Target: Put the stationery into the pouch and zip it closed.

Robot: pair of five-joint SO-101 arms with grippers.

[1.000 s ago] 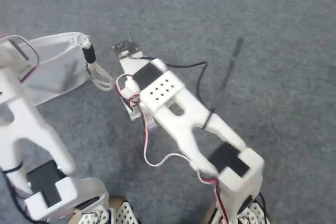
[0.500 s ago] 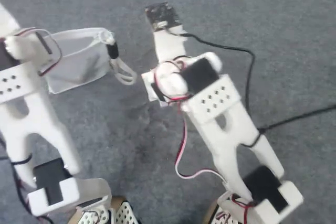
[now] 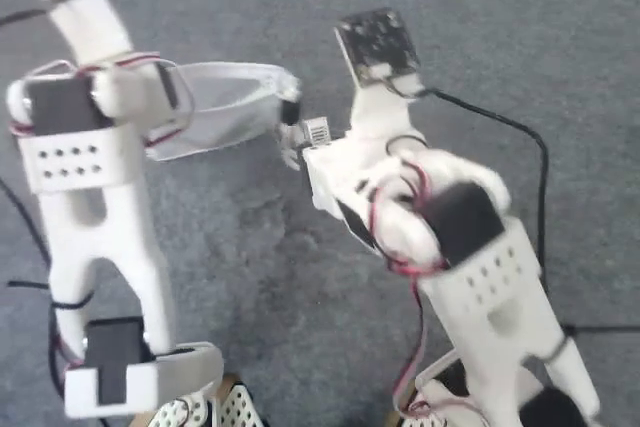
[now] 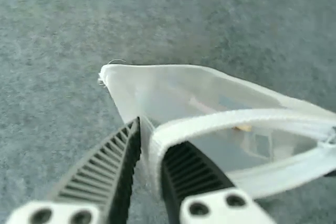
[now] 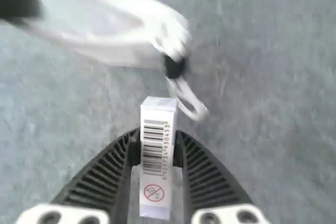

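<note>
1. Toward the far left corner of the grey worktop (image 3: 250, 247): a translucent white pouch (image 4: 210, 98), mouth gaping, zip undone
2. Left pincer (image 4: 149, 135): all but closed, nipping a fold of the pouch's thick zip-edged rim and holding that end up off the worktop
3. Through the pouch wall: faint pale shapes and a small yellowish fleck, too vague to name
4. At the pouch's other end, the one turned toward the middle of the worktop: a black zip pull (image 5: 172, 66), with a white loop (image 5: 186, 100) dangling below it
5. Right pincer (image 5: 156, 140): parted only narrowly, clamped on a small white box (image 5: 156, 166) bearing a barcode label
6. Box held lengthwise, one end poking out in front of the right pincer and aimed at the pouch
7. Box end near the zip pull and just beside the white loop, not touching either; outside the pouch, above the middle of the worktop, nearer the far edge than the near one
</note>
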